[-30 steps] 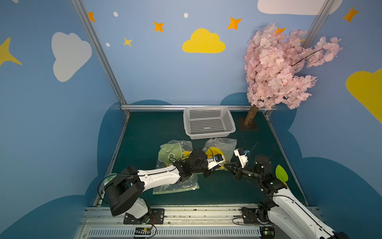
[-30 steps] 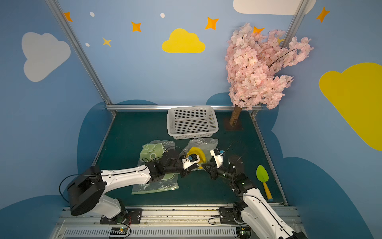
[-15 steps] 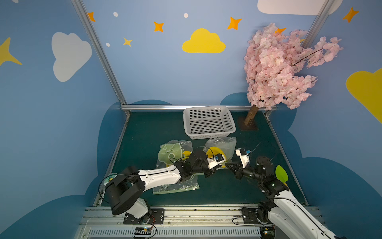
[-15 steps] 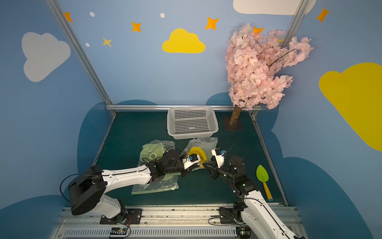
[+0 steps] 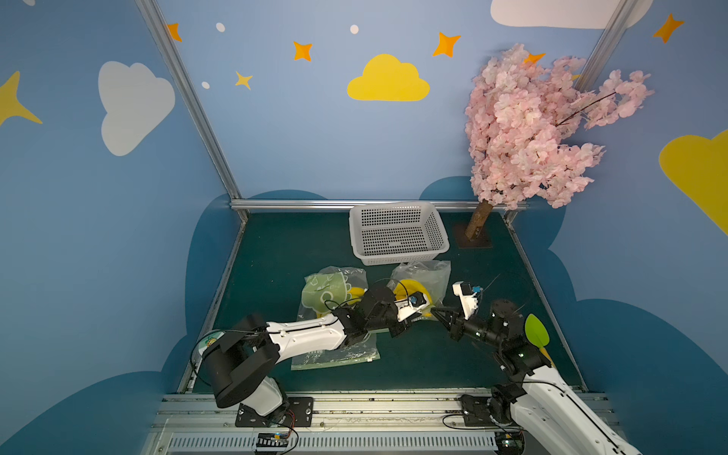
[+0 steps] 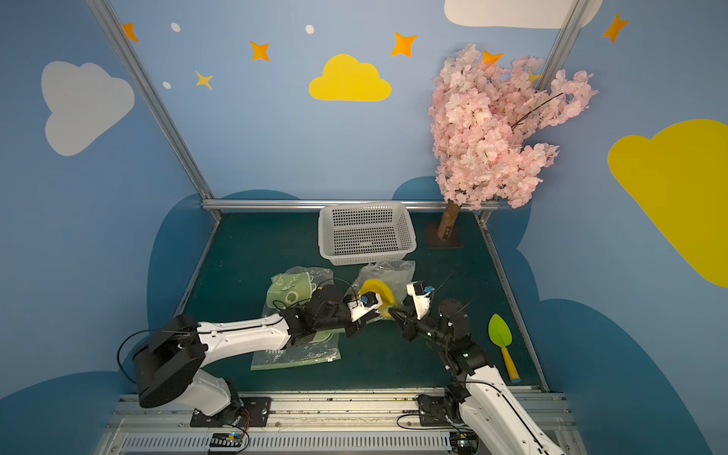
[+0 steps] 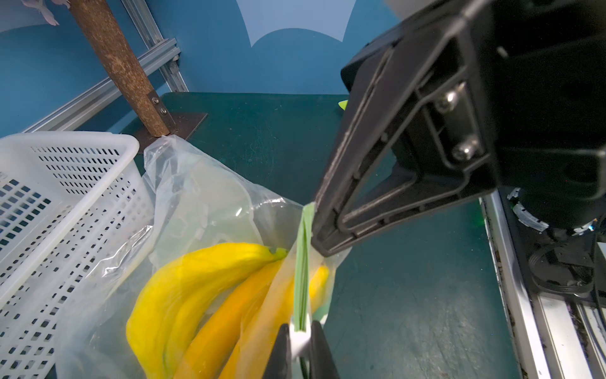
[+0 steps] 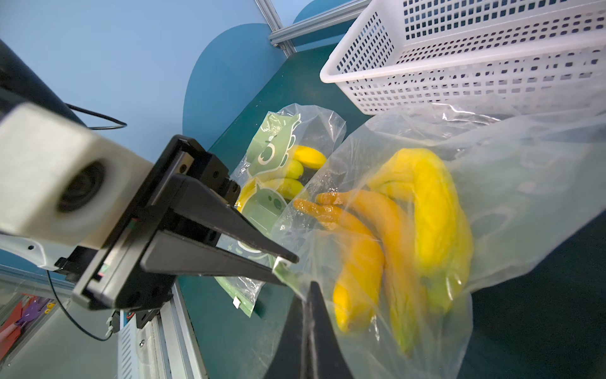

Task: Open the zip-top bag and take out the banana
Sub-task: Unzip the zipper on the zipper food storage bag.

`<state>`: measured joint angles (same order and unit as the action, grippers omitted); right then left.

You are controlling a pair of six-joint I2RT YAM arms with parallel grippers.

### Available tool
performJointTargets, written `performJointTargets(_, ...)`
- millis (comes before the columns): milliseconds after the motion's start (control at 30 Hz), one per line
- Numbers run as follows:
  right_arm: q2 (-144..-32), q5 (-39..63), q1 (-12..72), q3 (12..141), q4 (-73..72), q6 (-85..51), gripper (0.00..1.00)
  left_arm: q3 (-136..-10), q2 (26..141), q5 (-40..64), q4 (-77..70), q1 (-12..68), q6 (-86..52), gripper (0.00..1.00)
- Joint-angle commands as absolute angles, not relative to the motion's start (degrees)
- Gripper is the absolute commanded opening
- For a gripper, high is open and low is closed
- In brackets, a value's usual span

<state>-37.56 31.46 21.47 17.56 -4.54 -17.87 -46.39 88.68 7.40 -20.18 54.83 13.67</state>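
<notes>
Crinkly clear zip-top bag [image 7: 203, 197] sits on the dark green mat [image 7: 262, 147], right by the white holey plastic basket [image 7: 65, 183]. The smooth, curved yellow banana [image 7: 196, 279] bunch is inside it. Left gripper [image 7: 300, 341] pinches one end of the flat green zip strip [image 7: 303, 262], and right gripper [image 7: 317, 241] is clamped tight on the strip close by.

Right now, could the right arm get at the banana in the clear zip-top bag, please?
Probably not yet: the right gripper is shut on the zip-top bag, its green zip strip looks closed, and plastic encloses the banana.
</notes>
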Motion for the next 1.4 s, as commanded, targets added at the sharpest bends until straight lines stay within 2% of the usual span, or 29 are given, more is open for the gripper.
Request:
performJointTargets(0, -36.39, 29.34, 21.05, 17.49, -9.38, -18.46, 0.00, -45.09, 90.26, 5.38, -14.80, 54.58, 13.18, 0.11)
performJointTargets(233, -35.01, 27.38, 19.55, 17.56, -8.15, -17.55, 0.00, -44.71, 89.70, 2.55, -11.53, 54.58, 13.18, 0.11)
performJointTargets(933, -36.50, 33.73, 6.08, 17.14, -8.49, -15.01, 0.00, -37.20, 88.32, -3.59, -10.61, 53.49, 10.08, 0.11)
performJointTargets(1367, -34.74, 34.99, 1.33, 15.17, -7.04, -15.38, 0.00, -34.23, 87.01, -4.17, -11.60, 52.22, 9.05, 0.11)
